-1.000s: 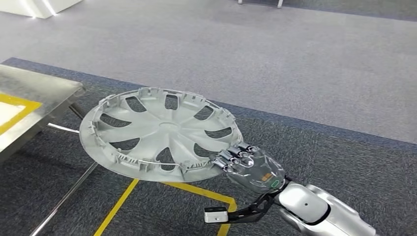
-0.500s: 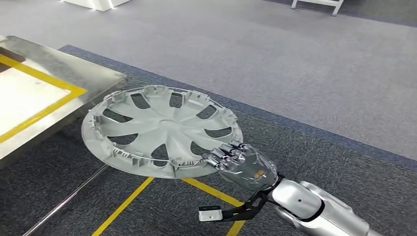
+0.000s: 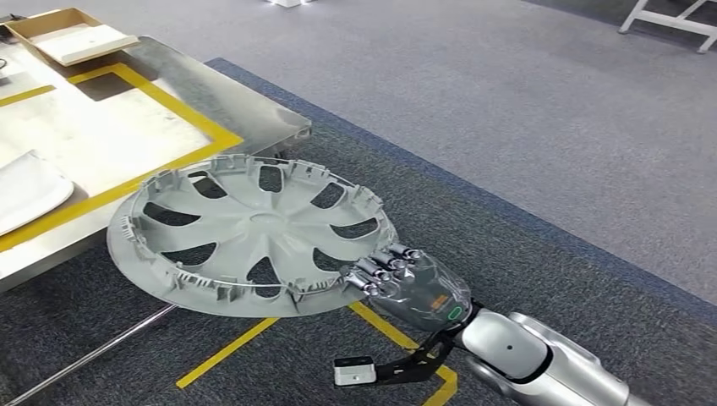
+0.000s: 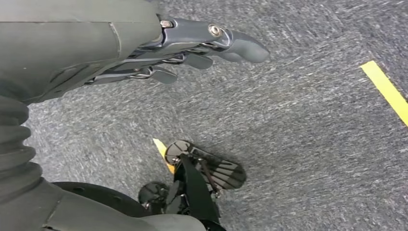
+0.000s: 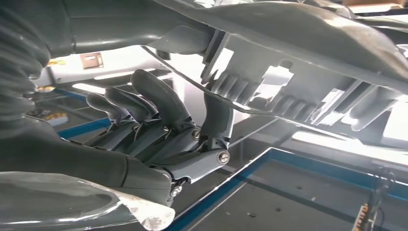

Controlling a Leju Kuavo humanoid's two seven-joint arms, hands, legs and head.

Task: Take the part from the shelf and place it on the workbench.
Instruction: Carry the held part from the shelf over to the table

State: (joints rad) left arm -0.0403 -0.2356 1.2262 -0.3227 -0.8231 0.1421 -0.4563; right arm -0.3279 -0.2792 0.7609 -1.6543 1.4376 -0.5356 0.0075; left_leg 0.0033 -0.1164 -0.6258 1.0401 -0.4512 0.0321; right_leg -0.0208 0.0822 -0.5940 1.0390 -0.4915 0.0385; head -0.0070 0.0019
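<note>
The part (image 3: 254, 233) is a big round grey plastic wheel cover with long spoke holes and little tabs around its rim. The right hand (image 3: 406, 283) grips its edge at 4 o'clock, holding it flat above the dark carpet, beside the shiny metal bench (image 3: 254, 127). The left hand (image 4: 144, 53) hangs with fingers apart, holding nothing.

The robot's silver right arm (image 3: 541, 359) ends in a dark grey right hand (image 3: 410, 283) with metal knuckle screws, a green ring and an orange mark
</note>
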